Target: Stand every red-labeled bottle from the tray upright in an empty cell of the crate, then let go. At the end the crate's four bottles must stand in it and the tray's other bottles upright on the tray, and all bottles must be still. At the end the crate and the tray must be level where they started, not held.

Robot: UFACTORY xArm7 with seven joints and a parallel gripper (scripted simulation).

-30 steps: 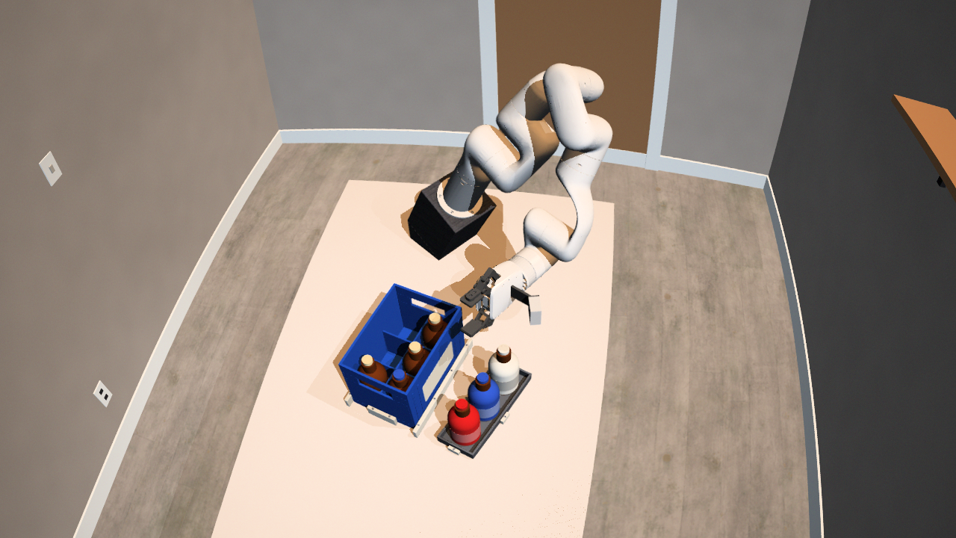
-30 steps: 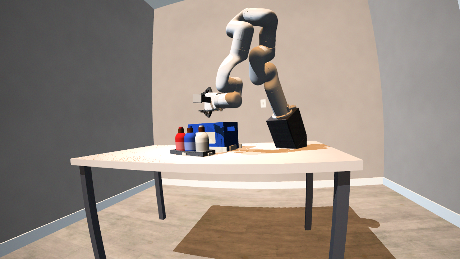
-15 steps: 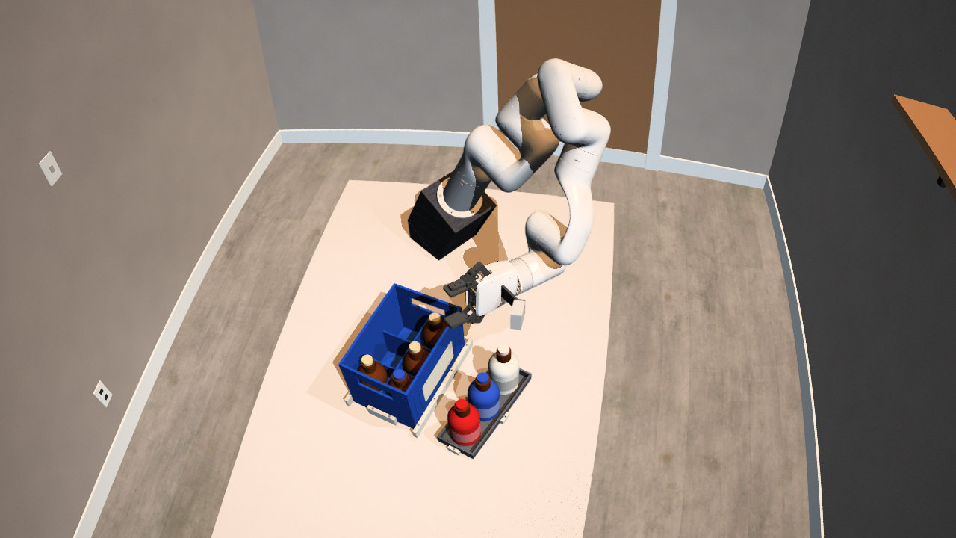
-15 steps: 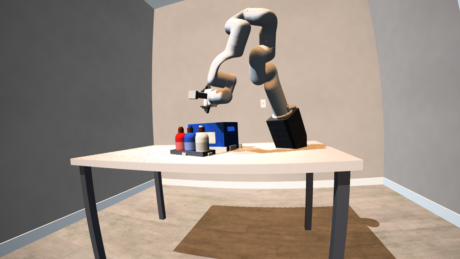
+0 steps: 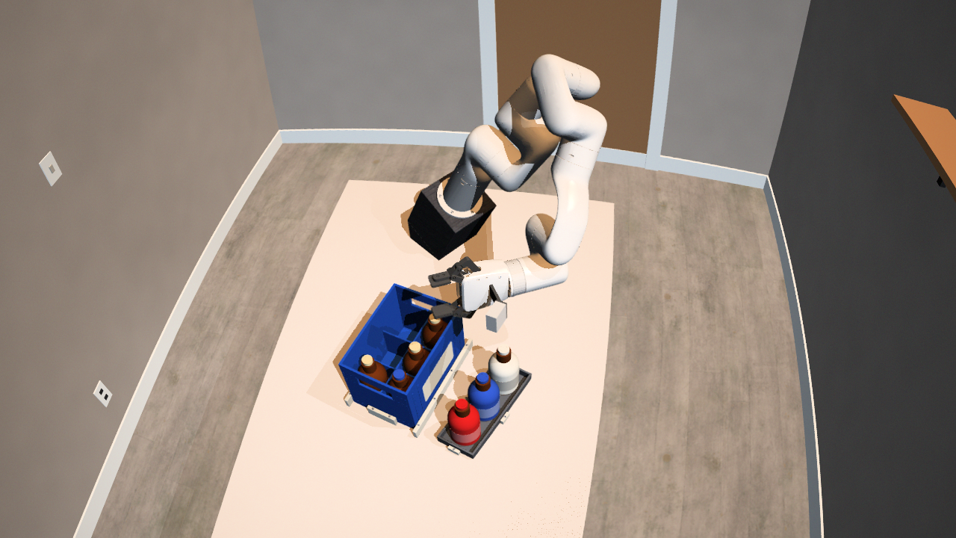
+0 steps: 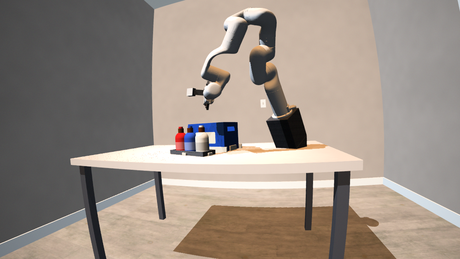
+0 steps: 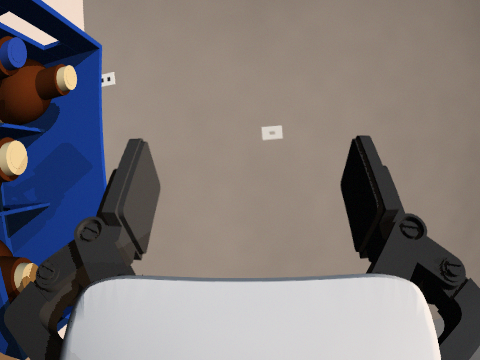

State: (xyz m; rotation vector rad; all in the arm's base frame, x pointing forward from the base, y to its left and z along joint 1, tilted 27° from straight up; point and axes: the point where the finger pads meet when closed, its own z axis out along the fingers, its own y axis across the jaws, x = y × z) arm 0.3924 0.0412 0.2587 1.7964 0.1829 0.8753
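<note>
The blue crate [image 5: 401, 354] stands on the table with brown bottles upright in its cells. Three have cream caps [image 5: 414, 349] and one has a blue cap [image 5: 399, 376]. Some cells in the row away from the tray look empty. The dark tray [image 5: 484, 422] beside the crate holds a red-labeled bottle [image 5: 463, 421], a blue-labeled bottle [image 5: 484, 396] and a white-labeled bottle [image 5: 503, 370], all upright. My gripper [image 5: 442, 294] is open and empty. It hovers well above the crate's end nearest the robot base and points sideways, as the exterior view [image 6: 206, 104] shows. The wrist view shows the open fingers with the crate [image 7: 54, 160] at the left.
The black robot base [image 5: 449, 220] stands on the table behind the crate. The crate and the tray sit close together, side by side. In the exterior view the tray [image 6: 192, 152] is in front of the crate [image 6: 218, 133].
</note>
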